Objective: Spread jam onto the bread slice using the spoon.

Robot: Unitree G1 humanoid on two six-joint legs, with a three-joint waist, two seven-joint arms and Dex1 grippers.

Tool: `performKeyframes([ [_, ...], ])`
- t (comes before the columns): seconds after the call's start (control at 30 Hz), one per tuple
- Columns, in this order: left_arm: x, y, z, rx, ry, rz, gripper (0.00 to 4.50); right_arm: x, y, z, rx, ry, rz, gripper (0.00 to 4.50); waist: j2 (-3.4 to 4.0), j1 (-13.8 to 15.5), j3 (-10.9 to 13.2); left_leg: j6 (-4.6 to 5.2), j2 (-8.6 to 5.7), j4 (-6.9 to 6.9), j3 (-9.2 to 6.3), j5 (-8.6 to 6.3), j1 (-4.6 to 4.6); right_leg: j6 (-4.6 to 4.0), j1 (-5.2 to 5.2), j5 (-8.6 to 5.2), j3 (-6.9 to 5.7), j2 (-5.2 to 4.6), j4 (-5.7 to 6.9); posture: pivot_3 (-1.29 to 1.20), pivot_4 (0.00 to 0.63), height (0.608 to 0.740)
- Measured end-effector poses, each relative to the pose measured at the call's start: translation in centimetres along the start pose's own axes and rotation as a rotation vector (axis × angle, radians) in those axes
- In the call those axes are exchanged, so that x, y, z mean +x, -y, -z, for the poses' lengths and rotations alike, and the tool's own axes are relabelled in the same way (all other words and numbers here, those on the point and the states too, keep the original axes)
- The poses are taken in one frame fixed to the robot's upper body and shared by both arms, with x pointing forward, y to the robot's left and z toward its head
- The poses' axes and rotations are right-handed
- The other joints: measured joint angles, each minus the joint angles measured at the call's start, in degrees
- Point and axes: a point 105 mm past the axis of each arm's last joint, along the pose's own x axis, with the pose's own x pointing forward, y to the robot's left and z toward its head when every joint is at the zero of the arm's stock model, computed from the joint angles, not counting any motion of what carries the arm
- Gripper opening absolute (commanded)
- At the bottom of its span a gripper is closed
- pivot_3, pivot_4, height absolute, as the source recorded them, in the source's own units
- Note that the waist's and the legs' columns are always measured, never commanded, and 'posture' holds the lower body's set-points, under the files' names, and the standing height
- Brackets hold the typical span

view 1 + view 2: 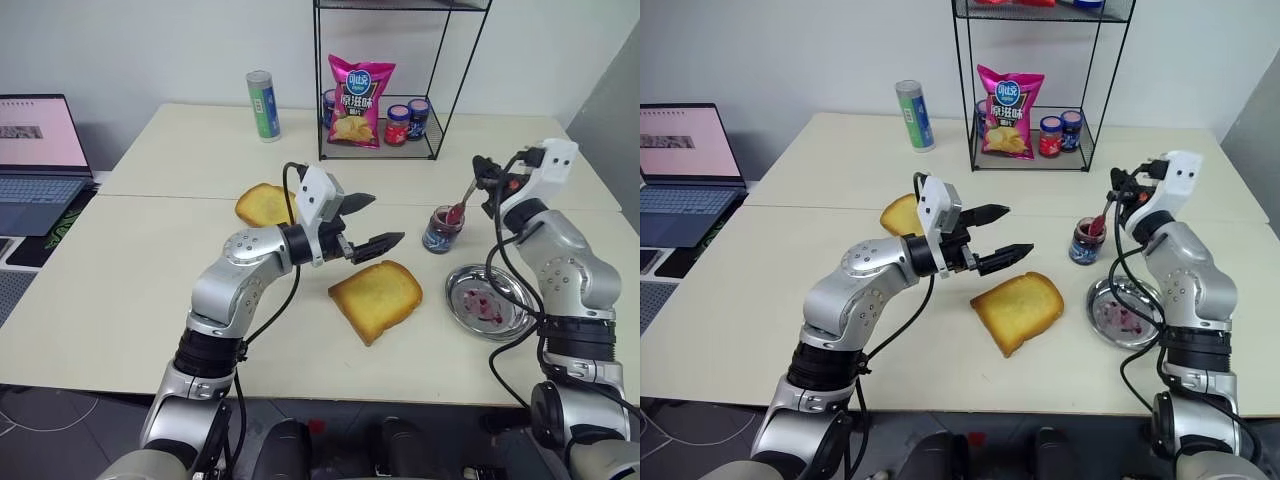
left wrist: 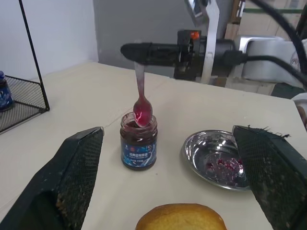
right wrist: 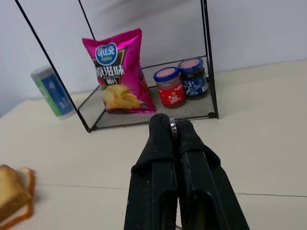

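Note:
The golden bread slice (image 1: 378, 298) lies flat on the table near its front edge. Just above and behind it, my left gripper (image 1: 385, 218) hangs open and empty, pointing toward the small glass jar of dark jam (image 1: 441, 228). My right gripper (image 1: 482, 172) is shut on the handle of the slim silver spoon (image 1: 464, 200). The spoon hangs down with its red-stained bowl (image 2: 142, 111) at the jar's mouth. In the right wrist view the two black fingers (image 3: 160, 158) are pressed together, with a bit of metal showing at their tips.
A round steel dish (image 1: 490, 300) with red smears sits right of the bread. Another toast (image 1: 263, 204) lies behind my left arm. At the back stand a wire rack (image 1: 440, 75) holding a chips bag (image 1: 360, 100) and lidded jars (image 1: 408, 122), plus a green can (image 1: 264, 105). A laptop (image 1: 40, 150) is far left.

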Motion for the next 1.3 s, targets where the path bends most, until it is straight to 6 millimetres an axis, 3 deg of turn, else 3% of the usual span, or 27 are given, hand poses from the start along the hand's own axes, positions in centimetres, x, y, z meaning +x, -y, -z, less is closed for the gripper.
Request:
performKeyframes([
  [0.33, -0.1, 0.0, 0.1, 0.003, -0.008, -0.001, 4.50, 0.3, -0.9, 0.6, -0.099, -0.004, -0.025, 0.02, 0.00, 0.0, 0.0, -0.01, 0.01, 0.01, 0.00, 0.00, 0.01, -0.01, 0.00, 0.00, 0.00, 0.00, 0.02, 0.00, 0.150, 0.740],
  [0.6, -0.1, 0.0, 0.2, 0.010, -0.016, 0.002, 4.50, 0.5, -1.2, 1.8, -0.061, -0.025, -0.023, 0.02, 0.00, 0.0, 0.0, -0.01, 0.01, 0.02, 0.00, 0.01, 0.01, -0.07, 0.00, 0.04, 0.00, 0.00, 0.05, 0.00, 0.150, 0.740],
  [0.87, -0.2, -0.1, 0.2, 0.016, -0.022, -0.002, 4.50, 0.5, -0.9, 2.3, 0.013, -0.014, 0.009, 0.02, 0.00, 0.0, 0.0, -0.02, 0.01, 0.03, 0.01, 0.01, 0.02, -0.10, 0.00, 0.06, 0.01, -0.01, 0.06, 0.00, 0.150, 0.740],
  [1.3, -0.2, -0.2, 0.2, 0.020, -0.023, -0.008, 4.50, 0.4, 1.1, 2.2, 0.293, 0.023, 0.128, 0.02, 0.01, 0.0, 0.0, -0.03, 0.02, 0.02, 0.01, 0.02, 0.03, -0.25, 0.00, 0.15, 0.00, -0.01, 0.09, 0.00, 0.150, 0.740],
])
